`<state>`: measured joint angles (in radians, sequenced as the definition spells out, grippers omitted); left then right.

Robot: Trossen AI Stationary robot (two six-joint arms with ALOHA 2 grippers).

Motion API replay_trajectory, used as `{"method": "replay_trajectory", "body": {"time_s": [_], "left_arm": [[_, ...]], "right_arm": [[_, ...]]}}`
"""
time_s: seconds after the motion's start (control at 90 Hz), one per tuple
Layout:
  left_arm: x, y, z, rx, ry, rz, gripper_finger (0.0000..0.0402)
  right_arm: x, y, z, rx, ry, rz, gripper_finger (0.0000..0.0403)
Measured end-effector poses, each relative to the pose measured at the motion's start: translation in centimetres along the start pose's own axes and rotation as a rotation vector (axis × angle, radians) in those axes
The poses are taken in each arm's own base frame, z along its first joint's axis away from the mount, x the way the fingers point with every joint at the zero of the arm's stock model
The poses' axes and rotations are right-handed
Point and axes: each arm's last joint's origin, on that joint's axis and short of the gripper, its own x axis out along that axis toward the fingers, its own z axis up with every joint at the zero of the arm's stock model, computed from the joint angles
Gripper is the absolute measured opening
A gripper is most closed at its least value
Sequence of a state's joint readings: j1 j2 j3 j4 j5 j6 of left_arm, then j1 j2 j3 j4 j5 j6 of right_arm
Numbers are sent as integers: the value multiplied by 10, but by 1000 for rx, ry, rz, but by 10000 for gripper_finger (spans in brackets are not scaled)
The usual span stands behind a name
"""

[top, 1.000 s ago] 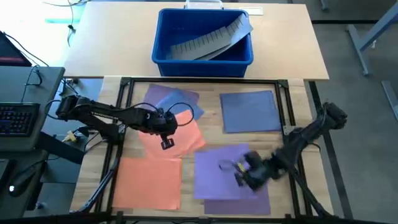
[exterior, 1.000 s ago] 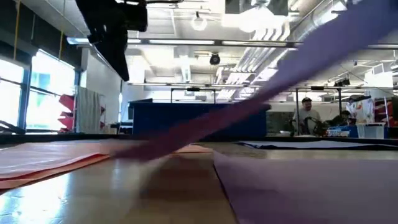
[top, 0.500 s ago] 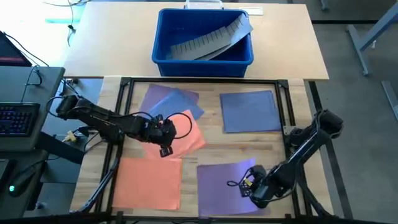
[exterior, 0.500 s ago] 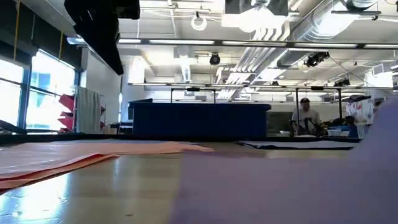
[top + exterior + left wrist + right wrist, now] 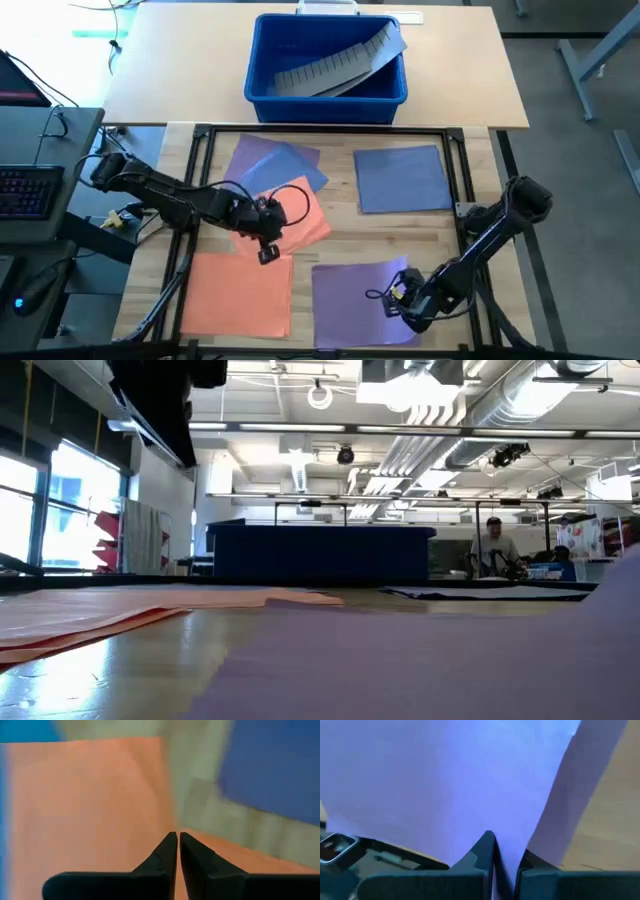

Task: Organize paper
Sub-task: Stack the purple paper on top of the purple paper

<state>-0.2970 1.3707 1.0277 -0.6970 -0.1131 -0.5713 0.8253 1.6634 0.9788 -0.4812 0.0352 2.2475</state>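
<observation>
A purple sheet [image 5: 360, 300] lies at the table's five o'clock, its right edge pinched in the right gripper [image 5: 400, 298]. Orange sheets [image 5: 240, 290] lie at seven o'clock and centre-left, blue sheets [image 5: 402, 178] toward twelve. The left gripper [image 5: 268, 252], fingers clenched together and empty, hovers over the orange paper

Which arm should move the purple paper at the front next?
Probably the right. Its gripper is shut on the front purple sheet, which runs between its jaws in the right wrist view. The left gripper is over the orange sheets.
</observation>
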Motion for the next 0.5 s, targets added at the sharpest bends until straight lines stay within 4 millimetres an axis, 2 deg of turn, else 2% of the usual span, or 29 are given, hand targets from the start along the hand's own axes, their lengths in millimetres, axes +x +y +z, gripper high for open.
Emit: {"method": "replay_trajectory", "body": {"time_s": [0.144, 0.289, 0.389, 0.5], "left_arm": [[25, -15, -4, 48, 47, -169, 0], [55, -25, -7, 57, 72, -208, 0], [75, -32, -7, 58, 70, -219, 0], [94, -35, -8, 58, 84, -239, 0]], "right_arm": [[2, -2, 1, 4, 5, -5, 0], [2, -1, 0, 3, 32, -5, 8], [2, -1, -1, -2, 58, -13, 41], [2, -2, -2, -13, 81, -33, 100]]}}
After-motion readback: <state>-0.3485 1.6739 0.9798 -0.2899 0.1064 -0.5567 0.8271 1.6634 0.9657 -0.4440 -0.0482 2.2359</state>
